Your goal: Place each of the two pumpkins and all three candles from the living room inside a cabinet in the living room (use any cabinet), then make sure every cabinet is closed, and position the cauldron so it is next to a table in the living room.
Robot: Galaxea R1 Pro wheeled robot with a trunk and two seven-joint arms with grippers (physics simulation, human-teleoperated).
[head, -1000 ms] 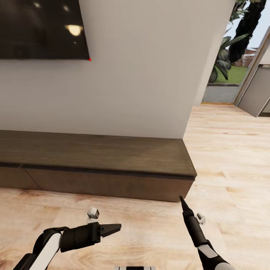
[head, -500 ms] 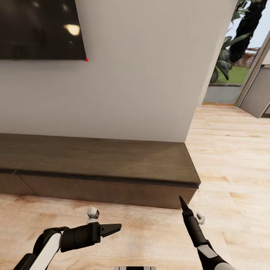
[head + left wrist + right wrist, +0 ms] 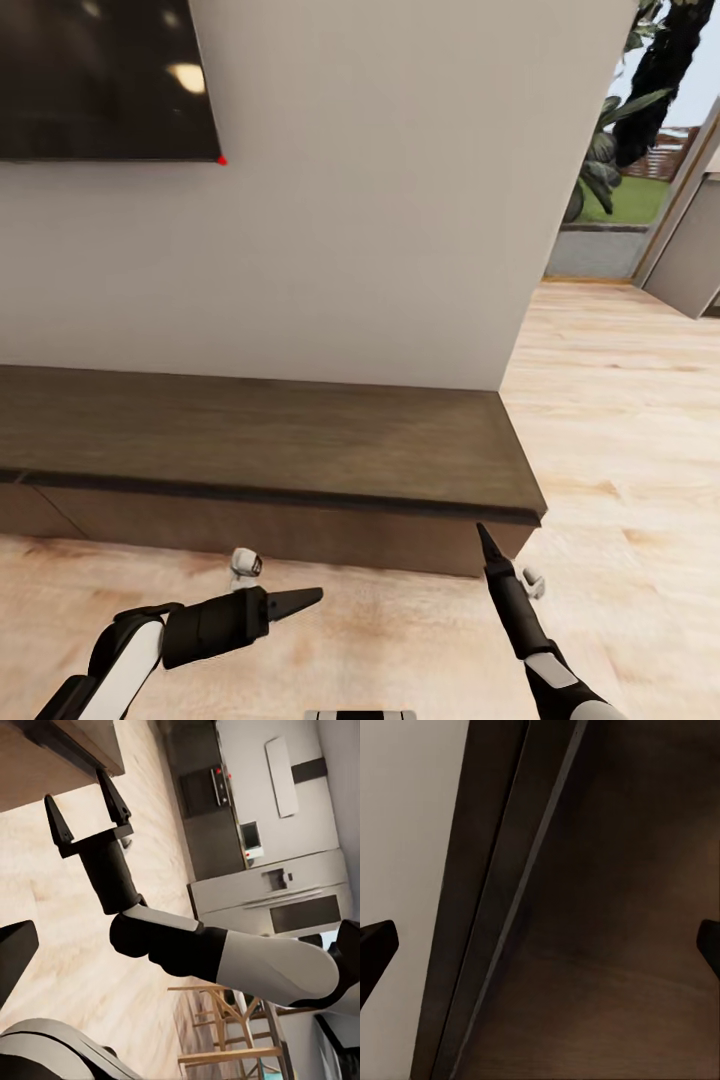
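The cabinet (image 3: 300, 440), a long low dark-brown unit, runs along the white wall with its drawer fronts closed. My right gripper (image 3: 487, 545) points at the drawer front near the cabinet's right end. It is open, its two black fingers spread in the left wrist view (image 3: 82, 806). The right wrist view looks closely at the dark cabinet wood (image 3: 607, 907). My left gripper (image 3: 298, 601) hovers over the floor in front of the cabinet, pointing right, open and empty. Pumpkins, candles, cauldron and coffee table are out of view.
A black TV (image 3: 100, 80) hangs on the wall above the cabinet. Light wood floor (image 3: 620, 400) stretches to the right towards a doorway with plants (image 3: 640, 100). The left wrist view shows kitchen appliances (image 3: 270, 892) and a wooden chair (image 3: 225, 1020) to my right.
The whole picture has shifted: the camera has moved closer to the cabinet, which now sits lower and further right. Both arms hold about the same pose.
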